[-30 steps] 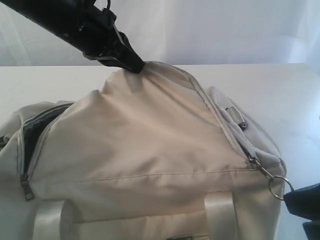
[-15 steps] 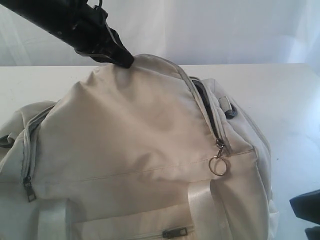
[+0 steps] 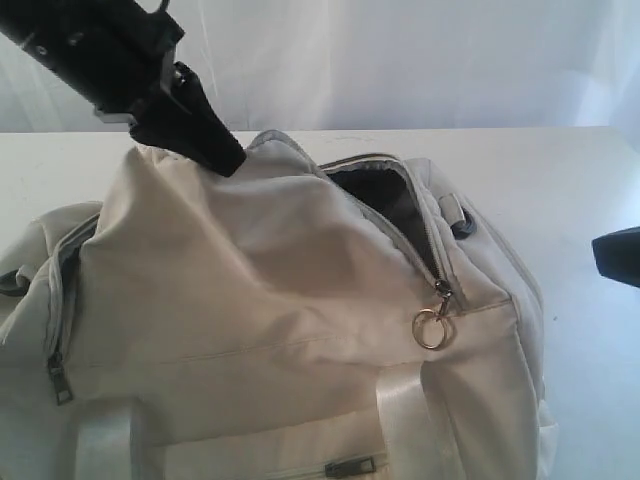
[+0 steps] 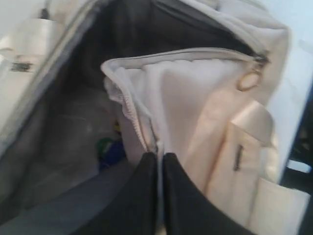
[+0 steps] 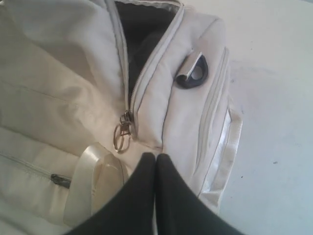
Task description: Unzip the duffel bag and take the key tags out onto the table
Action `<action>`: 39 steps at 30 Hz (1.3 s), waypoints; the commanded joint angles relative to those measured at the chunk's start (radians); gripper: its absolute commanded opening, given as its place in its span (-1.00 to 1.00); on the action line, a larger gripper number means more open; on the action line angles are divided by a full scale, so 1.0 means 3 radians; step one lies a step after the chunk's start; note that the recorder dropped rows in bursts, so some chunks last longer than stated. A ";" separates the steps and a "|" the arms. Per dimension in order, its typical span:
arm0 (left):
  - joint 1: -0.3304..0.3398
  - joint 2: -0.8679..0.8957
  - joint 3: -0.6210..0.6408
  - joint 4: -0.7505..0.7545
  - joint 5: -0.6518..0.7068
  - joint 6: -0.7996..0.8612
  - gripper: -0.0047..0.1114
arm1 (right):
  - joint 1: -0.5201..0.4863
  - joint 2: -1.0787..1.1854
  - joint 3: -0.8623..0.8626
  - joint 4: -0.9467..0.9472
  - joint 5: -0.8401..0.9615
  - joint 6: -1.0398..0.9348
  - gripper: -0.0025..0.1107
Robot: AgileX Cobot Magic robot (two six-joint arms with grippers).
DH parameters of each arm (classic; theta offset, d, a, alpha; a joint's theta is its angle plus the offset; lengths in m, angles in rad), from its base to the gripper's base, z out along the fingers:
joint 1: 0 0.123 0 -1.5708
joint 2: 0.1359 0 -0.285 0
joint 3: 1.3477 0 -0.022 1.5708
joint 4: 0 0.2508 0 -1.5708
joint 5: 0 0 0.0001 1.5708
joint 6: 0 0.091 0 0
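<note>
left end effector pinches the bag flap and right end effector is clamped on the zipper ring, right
No: the right end effector is shut on nothing; the zipper ring hangs free, as the right wrist view shows. The left end effector does pinch the flap of the duffel bag.

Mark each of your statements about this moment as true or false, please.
1. The left claw pinches the flap of the duffel bag. True.
2. The right claw holds the zipper ring. False: it is shut on nothing, apart from the ring.
3. The key tags lie on the table. False: they are inside the bag.
4. The zipper is open enough to show the dark lining. True.
</note>
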 commanded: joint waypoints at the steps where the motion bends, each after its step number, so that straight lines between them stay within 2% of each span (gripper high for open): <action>1: -0.0008 -0.0303 0.0054 -0.0516 0.0485 0.0107 -0.92 | -0.0021 -0.0019 -0.0044 -0.0005 0.0021 -0.0056 -0.96; 4: -0.0015 -0.0577 0.0297 -0.0744 0.0485 0.0080 -0.92 | -0.0021 -0.0019 -0.0044 0.0001 0.0073 -0.0049 -0.96; 6: -0.0015 -0.0890 0.0648 -0.0924 0.0485 0.0065 -0.92 | -0.0021 -0.0019 -0.0044 0.0007 0.0115 -0.0049 -0.96; 10: -0.0015 -0.1596 0.1486 -0.1172 0.0485 -0.0004 -0.92 | -0.0021 -0.0019 -0.0044 0.0007 0.0161 -0.0049 -0.96; 13: -0.0015 -0.2060 0.2299 -0.1404 0.0485 0.0003 -0.92 | -0.0021 -0.0019 -0.0044 0.0000 0.0110 -0.0049 -0.96; 16: -0.0015 -0.2329 0.3055 -0.1773 0.0485 0.0147 -0.92 | -0.0021 -0.0019 -0.0044 0.0000 0.0110 -0.0049 -0.96; 20: -0.0015 -0.2420 0.3682 -0.2235 0.0451 0.0450 -0.92 | -0.0021 -0.0019 -0.0044 0.0006 0.0110 -0.0049 -0.96; 22: -0.0015 -0.2420 0.3789 -0.2301 0.0402 0.0520 -0.85 | -0.0021 -0.0019 -0.0044 0.0006 0.0110 -0.0049 -0.96; 24: -0.0015 -0.2420 0.3841 -0.2302 0.0304 0.0528 -0.70 | -0.0021 -0.0019 -0.0044 0.0006 0.0131 -0.0062 -0.96; 30: -0.0015 -0.2420 0.3900 -0.2294 0.0205 0.0528 0.14 | -0.0021 -0.0019 -0.0044 0.0006 0.0191 -0.0112 -0.96; 32: -0.0015 -0.2420 0.3900 -0.2279 0.0246 0.0528 0.32 | -0.0021 -0.0019 -0.0044 0.0006 0.0198 -0.0112 -0.96; 35: -0.0015 -0.2420 0.3762 -0.2279 0.0439 0.0528 0.35 | -0.0021 -0.0019 -0.0044 0.0012 0.0170 -0.0112 -0.96; 39: -0.0015 -0.2420 0.3221 -0.2129 0.0474 0.0528 0.25 | -0.0021 -0.0019 -0.0044 0.0278 0.0025 -0.0261 -0.96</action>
